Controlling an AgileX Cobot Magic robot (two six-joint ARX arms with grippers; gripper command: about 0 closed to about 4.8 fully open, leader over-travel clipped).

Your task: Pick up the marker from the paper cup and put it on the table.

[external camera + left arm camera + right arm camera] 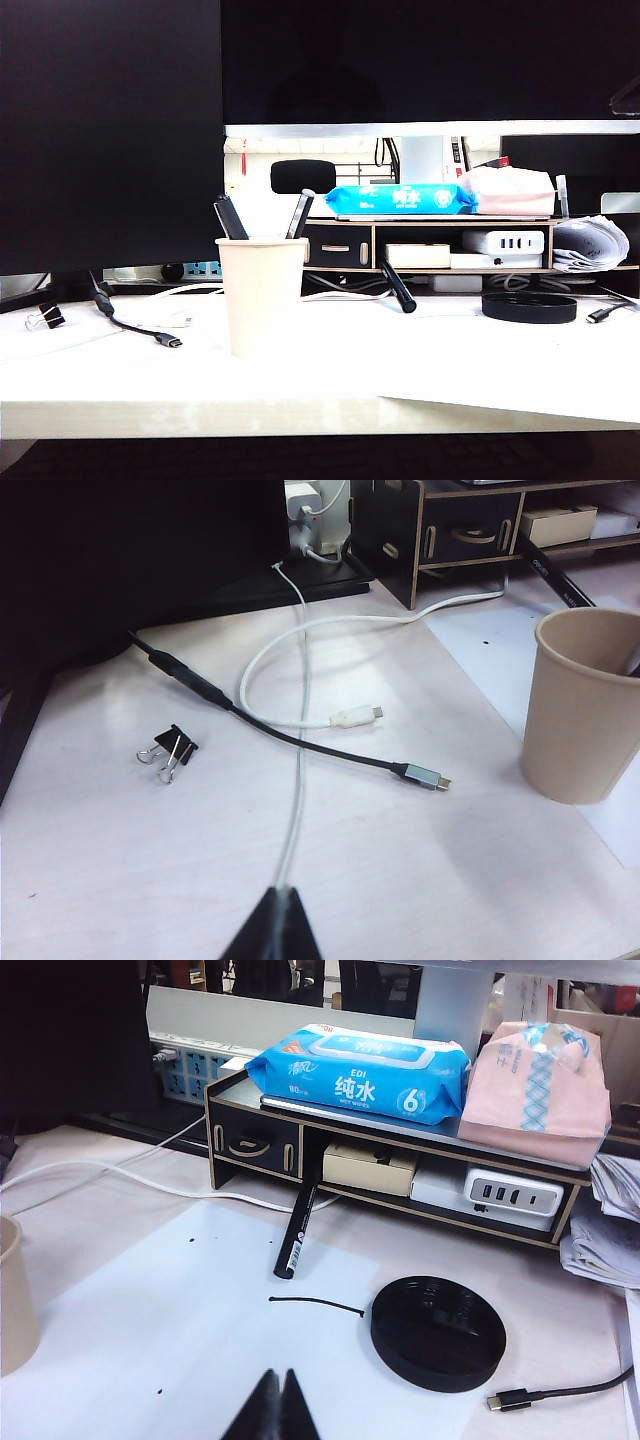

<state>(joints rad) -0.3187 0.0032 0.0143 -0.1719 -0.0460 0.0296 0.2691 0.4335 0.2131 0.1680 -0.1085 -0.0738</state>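
The beige paper cup [262, 295] [585, 710] [14, 1298] stands upright on the white table [420, 365]. A broad black marker [229, 217] and a dark marker with a pale grey end [300, 213] stick out of it. The slim all-black marker [398, 287] [297, 1225] [553, 578] lies on the table right of the cup, its far end against the wooden shelf. My left gripper [283, 892] hovers shut over the table, left of the cup, above a white cable. My right gripper [281, 1372] is shut and empty over a white paper sheet, short of the marker. Only the tip of my right gripper shows in the exterior view, at the right edge.
A dark wooden desk shelf [430, 245] carries a blue wipes pack [400, 199] and a pink tissue pack [535, 1080]. A black round disc [529, 306] [437, 1332] lies right of the marker. A binder clip [168, 752], a black cable [420, 775] and a white cable [355, 716] lie left of the cup.
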